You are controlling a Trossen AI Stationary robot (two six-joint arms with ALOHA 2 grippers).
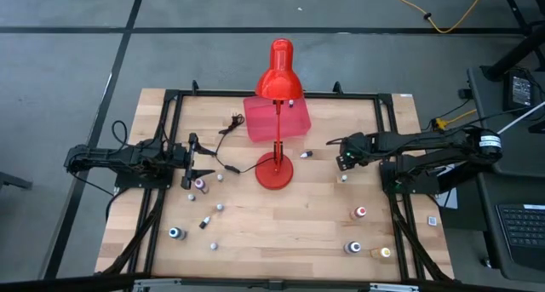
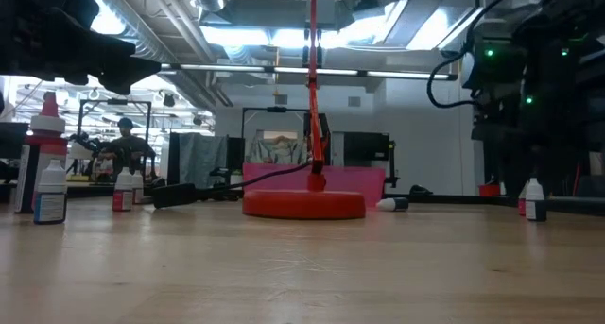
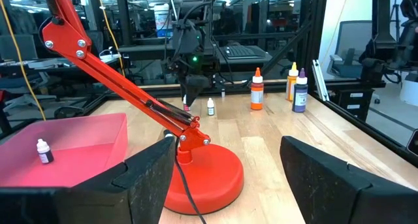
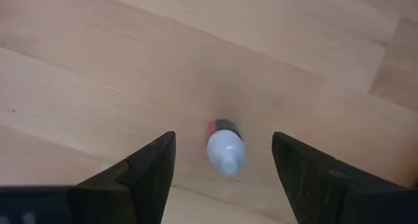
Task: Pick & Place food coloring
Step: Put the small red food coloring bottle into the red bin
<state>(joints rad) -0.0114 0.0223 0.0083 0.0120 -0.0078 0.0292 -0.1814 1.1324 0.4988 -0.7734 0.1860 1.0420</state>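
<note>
- Right end effector (image 4: 222,168) hangs directly above a tiny pale-capped food coloring bottle (image 4: 225,147) standing on the pale wooden desk (image 4: 98,74), fingers spread wide with nothing held.
- Descending off-centre could let one finger clip the cap and topple the bottle.
- Left end effector (image 3: 228,178), also wide open and empty, waits near the tall red desk lamp (image 3: 196,178); swinging could snag its arm.
- Pink translucent square tray (image 3: 78,142) already holds one bottle.
</note>
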